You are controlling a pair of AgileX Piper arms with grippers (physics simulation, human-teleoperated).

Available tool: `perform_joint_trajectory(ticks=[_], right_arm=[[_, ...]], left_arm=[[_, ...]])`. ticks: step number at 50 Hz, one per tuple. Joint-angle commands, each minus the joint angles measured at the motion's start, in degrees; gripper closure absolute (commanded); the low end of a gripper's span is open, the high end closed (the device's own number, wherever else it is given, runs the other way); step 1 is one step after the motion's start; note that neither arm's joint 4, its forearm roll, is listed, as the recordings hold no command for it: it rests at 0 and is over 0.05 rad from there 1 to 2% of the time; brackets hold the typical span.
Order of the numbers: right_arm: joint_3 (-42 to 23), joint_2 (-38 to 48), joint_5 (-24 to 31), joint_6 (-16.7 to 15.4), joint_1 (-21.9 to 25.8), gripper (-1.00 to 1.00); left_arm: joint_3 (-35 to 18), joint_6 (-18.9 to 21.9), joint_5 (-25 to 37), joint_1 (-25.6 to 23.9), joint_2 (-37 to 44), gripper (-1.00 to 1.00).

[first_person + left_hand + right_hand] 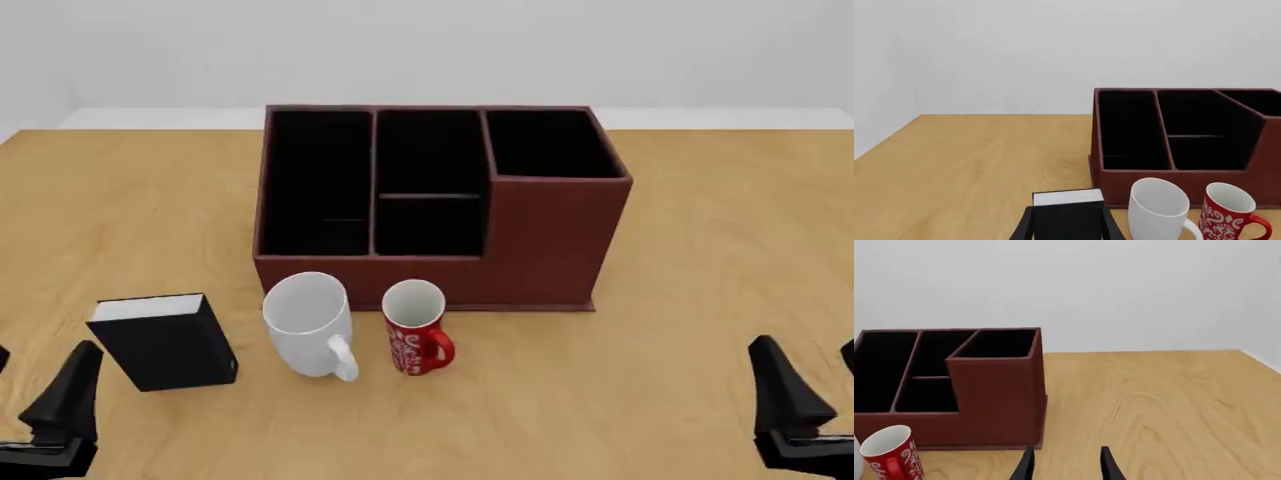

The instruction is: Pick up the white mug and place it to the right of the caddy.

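Note:
The white mug [310, 325] stands upright on the table just in front of the caddy [554, 235], handle toward the camera side; it also shows in the left wrist view [1157, 210]. The caddy is a dark reddish-brown box with black compartments [1181, 135] [994, 390], its taller section at the right end. My left gripper [30, 385] is open at the near left, well short of the mug. In its own view the left gripper [1067, 230] points at the book. My right gripper [817, 385] [1066, 465] is open at the near right, holding nothing.
A small red patterned mug [416, 328] [1227, 212] [891, 455] stands right beside the white mug. A black book [167, 342] [1067, 205] stands left of it. Bare wooden table [721, 280] stretches right of the caddy.

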Motion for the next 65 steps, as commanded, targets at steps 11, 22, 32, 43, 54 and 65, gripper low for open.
perform_joint_trajectory(ticks=[11, 22, 32, 43, 54, 65], right_arm=[[-0.01, -0.85, -0.58, -5.72, 0.13, -1.00], [-0.33, -3.11, -0.56, -5.57, -2.59, -1.00], [-10.26, -2.11, 5.16, -7.62, 0.14, -1.00], [-18.95, 6.34, 5.88, -10.07, 3.81, -1.00], [-27.83, 14.19, 8.98, -15.22, 2.86, -1.00], [-38.99, 26.45, 11.45, -15.98, 10.70, -1.00]], left_arm=[[0.00, 0.00, 0.00, 0.00, 0.00, -1.00], [0.00, 0.00, 0.00, 0.00, 0.00, -1.00], [0.00, 0.00, 0.00, 0.00, 0.00, -1.00], [0.00, 0.00, 0.00, 0.00, 0.00, -1.00], [0.00, 0.00, 0.00, 0.00, 0.00, -1.00], [0.00, 0.00, 0.00, 0.00, 0.00, -1.00]])
